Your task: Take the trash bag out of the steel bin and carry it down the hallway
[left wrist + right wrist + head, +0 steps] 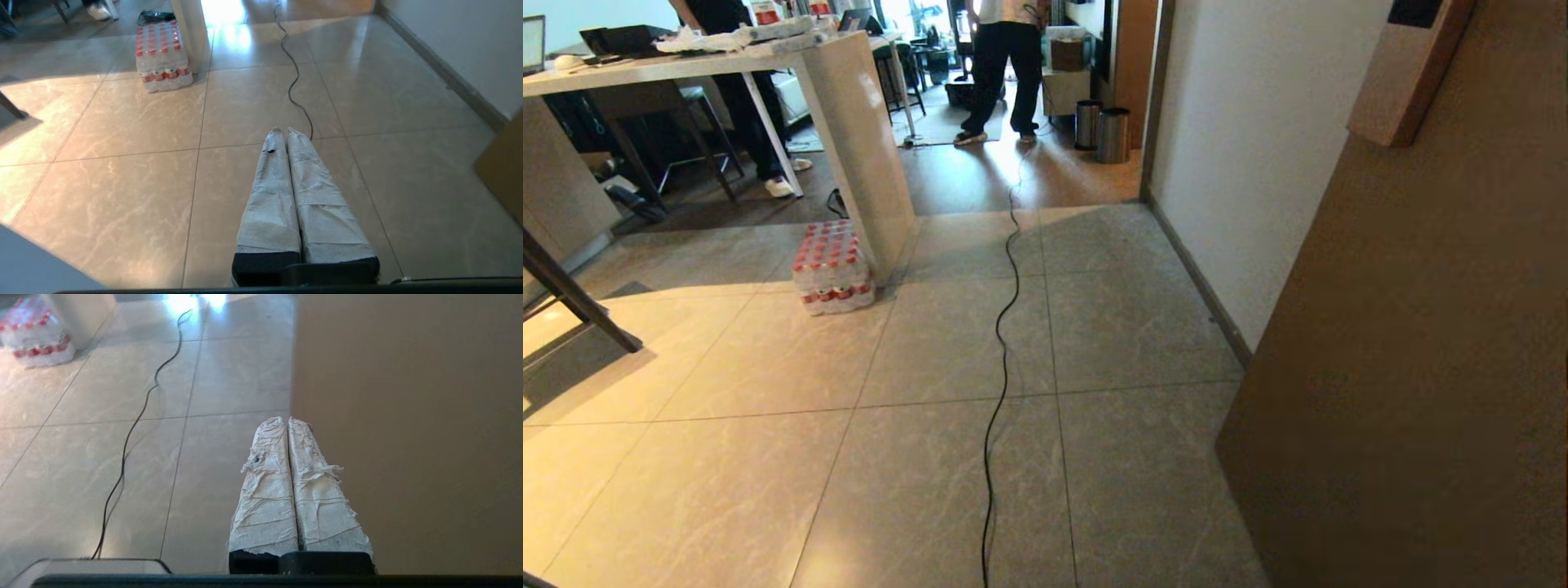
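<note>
Both claws, left claw (282,130) and right claw (284,418), are pressed closed and empty; steel bin (1113,135) (possibly one of two) stands far ahead, nearer the right claw.

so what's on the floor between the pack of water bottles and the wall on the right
Head view: only a black cable snaking over bare floor tiles between the bottle pack and the wall.
</note>
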You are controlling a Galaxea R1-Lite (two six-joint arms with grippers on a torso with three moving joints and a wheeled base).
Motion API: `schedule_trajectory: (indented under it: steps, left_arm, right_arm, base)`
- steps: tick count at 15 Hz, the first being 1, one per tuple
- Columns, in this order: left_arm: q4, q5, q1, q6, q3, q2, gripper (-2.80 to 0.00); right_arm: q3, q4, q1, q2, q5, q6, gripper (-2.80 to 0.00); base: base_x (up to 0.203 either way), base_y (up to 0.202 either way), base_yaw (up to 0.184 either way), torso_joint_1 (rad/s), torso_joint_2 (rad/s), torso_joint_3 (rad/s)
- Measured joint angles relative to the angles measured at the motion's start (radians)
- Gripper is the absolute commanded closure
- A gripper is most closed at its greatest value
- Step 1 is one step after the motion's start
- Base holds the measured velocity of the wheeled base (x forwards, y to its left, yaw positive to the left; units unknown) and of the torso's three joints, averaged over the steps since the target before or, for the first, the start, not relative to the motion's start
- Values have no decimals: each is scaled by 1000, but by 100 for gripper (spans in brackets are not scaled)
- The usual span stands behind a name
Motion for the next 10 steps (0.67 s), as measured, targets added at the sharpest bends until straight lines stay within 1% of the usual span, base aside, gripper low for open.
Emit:
schedule_trajectory:
  steps: [10]
  left_arm:
    - [0,0,2,-1,0,0,0]
  right_arm:
    - [0,0,0,0,0,0,0]
  base:
    - [192,0,1,2,4,3]
